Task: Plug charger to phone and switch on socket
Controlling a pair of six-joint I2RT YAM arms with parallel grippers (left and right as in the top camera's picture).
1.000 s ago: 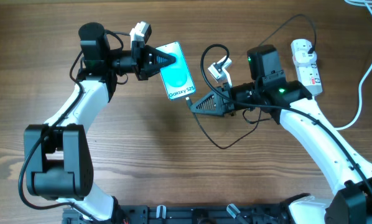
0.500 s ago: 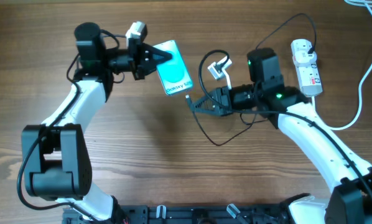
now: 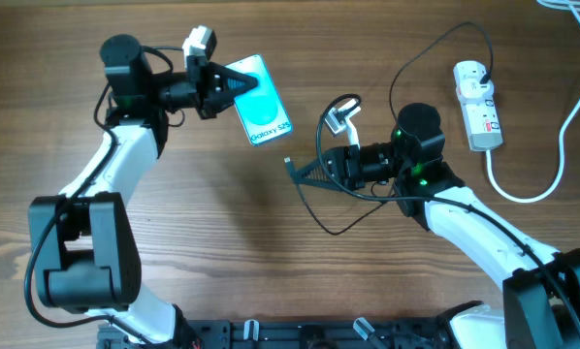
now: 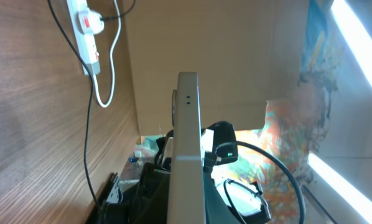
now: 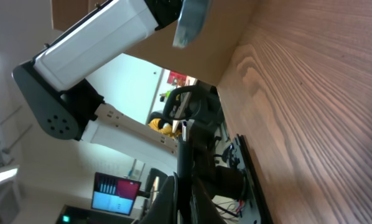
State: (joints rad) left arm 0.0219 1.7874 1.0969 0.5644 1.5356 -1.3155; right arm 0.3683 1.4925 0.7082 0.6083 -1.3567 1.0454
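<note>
Two arms rooted at the near edge of the table [image 3: 222,262], one at each side, reaching away toward the middle. Between their bases, a wide bare stretch of wood, open for moving.

Next out, on the right: right gripper [image 3: 298,172] clenched on the connector end of the charger [image 3: 288,162], pointing left, slack cable looping above the wood just nearer than the fingers. Clear gap between connector tip and phone [image 3: 264,114]: near, not touching, not plugged in.

Farther on, left of centre: left gripper [image 3: 243,84] clamped on one long edge of the phone, cyan screen up, lettered short edge turned toward the connector. Edge-on in the left wrist view; lifted clear of the table. Bare wood all round the phone except on the gripper side.

Farthest, at the far right: socket [image 3: 477,107] lying lengthwise, well apart from both grippers, charger cable arching over to its far end. White cord [image 3: 559,145] curling off its near end and away past the right edge. Switch position too small to read.

Counted: one phone, one charger, one socket, one white cord, two grippers, both closed on something.
</note>
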